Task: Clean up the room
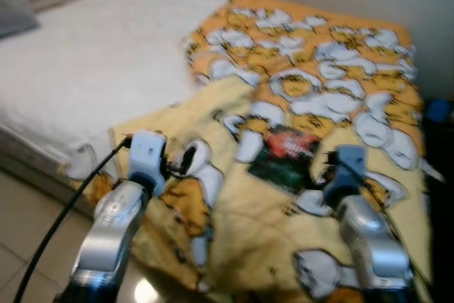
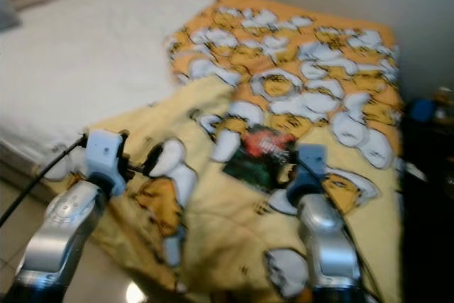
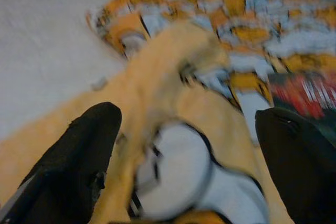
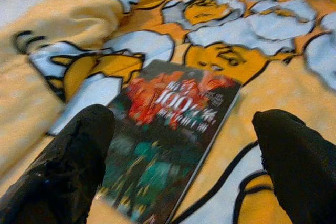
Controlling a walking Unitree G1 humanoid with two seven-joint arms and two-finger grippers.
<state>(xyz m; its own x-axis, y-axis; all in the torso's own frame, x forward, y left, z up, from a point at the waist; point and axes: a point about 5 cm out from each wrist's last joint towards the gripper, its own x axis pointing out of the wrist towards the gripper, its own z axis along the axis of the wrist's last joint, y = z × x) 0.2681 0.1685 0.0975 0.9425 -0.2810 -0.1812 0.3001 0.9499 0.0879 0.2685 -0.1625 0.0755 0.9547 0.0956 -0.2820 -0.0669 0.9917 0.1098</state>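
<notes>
Book (image 4: 170,129) flat on blanket (image 4: 273,93), between spread right tool (image 4: 181,166) fingers (apparently untouched).

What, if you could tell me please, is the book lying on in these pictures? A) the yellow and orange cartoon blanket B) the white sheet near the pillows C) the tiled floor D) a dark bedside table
A: the book lies flat on the cartoon blanket, just ahead of the open right gripper, with the yellow and white print showing on every side of it.
</notes>
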